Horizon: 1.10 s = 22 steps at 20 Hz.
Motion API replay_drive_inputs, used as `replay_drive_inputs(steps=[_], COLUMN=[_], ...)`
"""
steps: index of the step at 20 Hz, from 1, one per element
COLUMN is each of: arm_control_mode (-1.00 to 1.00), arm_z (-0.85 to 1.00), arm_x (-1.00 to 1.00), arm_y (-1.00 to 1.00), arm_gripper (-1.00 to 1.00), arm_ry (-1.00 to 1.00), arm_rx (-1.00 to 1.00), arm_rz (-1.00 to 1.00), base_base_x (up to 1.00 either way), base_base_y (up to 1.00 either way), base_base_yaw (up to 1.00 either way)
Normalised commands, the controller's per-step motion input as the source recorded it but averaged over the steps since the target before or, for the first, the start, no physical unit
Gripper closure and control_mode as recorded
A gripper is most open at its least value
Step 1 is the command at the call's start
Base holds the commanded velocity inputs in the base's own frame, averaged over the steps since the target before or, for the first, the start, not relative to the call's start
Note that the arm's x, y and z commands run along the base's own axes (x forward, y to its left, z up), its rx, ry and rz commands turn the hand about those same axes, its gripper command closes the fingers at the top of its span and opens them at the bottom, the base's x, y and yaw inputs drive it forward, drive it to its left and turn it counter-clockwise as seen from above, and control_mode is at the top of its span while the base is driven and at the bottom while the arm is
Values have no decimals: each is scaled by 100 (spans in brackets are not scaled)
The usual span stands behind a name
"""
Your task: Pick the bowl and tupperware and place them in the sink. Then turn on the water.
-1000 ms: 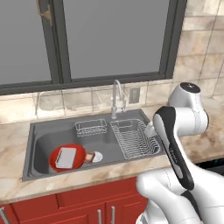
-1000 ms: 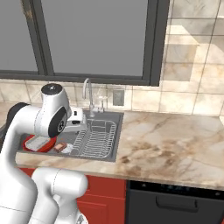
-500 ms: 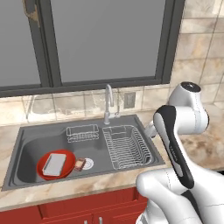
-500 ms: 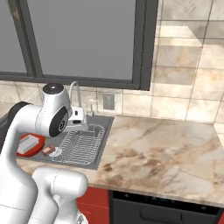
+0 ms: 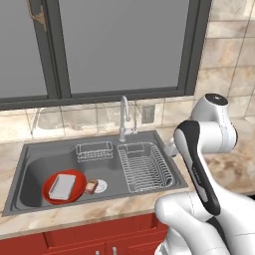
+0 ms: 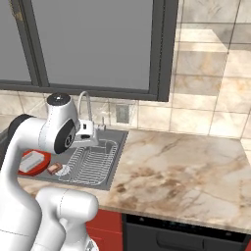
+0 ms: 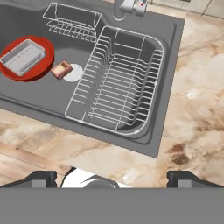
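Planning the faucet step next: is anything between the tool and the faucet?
Yes. The open tool hangs over the counter edge; only the low wire rack lies between it and the faucet.

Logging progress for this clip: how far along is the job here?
Done: the tupperware lies in the red bowl, both inside the sink. In hand: nothing; the gripper is open above the counter edge. Left: turning on the water; no stream falls from the faucet.

Sink [image 7: 168, 87]: grey basin held red bowl [image 7: 41, 65] containing grey tupperware [image 7: 23, 57]; wire rack [image 7: 120, 83] alongside; marble counter [image 7: 192, 109] surrounding.
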Motion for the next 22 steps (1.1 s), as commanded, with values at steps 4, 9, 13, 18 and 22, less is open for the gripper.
replay_drive_inputs(steps=[4, 9, 13, 18, 22], arm_control_mode=[100, -100, -100, -100, -100], arm_z=[0, 0, 0, -1, -1], arm_x=[0, 2, 6, 0, 0], arm_y=[0, 0, 0, 0, 0], arm_gripper=[-100, -100, -100, -100, -100], arm_ry=[0, 0, 6, -2, -2], arm_rx=[0, 0, -3, 0, 0], arm_rz=[0, 0, 0, 0, 0], base_base_x=[23, 3, 0, 0, 0], base_base_y=[-4, 0, 0, 0, 0], base_base_yaw=[2, 0, 0, 0, 0])
